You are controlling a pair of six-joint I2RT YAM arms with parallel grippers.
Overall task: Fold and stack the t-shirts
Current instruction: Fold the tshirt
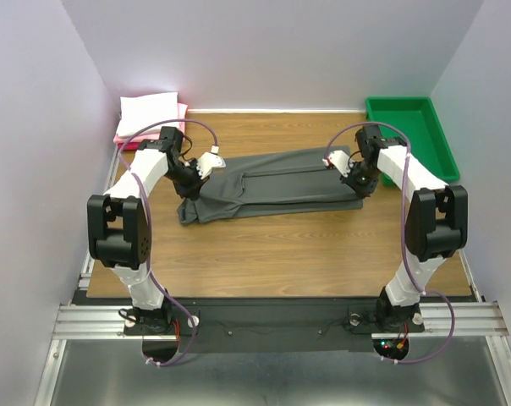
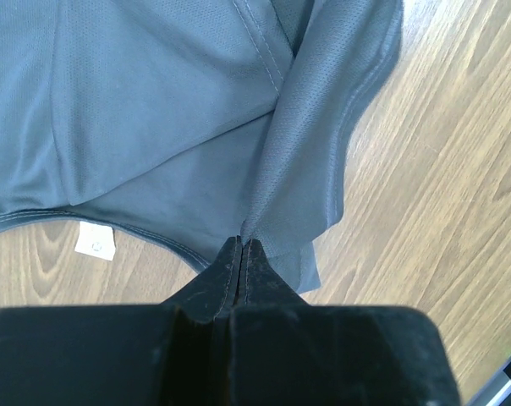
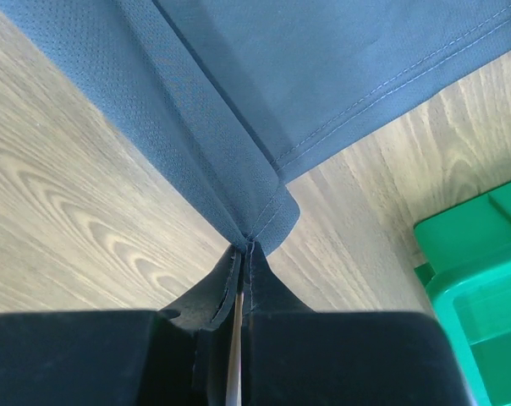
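Black fingers of the left claw (image 2: 241, 244) fill the bottom of our left wrist view, clenched on a raised pleat of the charcoal t-shirt (image 2: 154, 110). We note a small white label (image 2: 96, 240) poking out from the shirt's hem, just beside that pinch. Right claw (image 3: 244, 247) likewise clamped, gripping a folded hem corner at the shirt's opposite end, cloth drawn up into the fingertips. From above, the charcoal shirt lies as a long narrow band on the wooden table (image 1: 281, 249), its long sides folded in, one claw at each end. Beyond the shirt's left end, well apart from it, we see a folded white t-shirt (image 1: 150, 110) resting on a pink t-shirt (image 1: 125, 136). Off the shirt's right end sits a green tray (image 1: 399, 102), near it, with bare wood between them.
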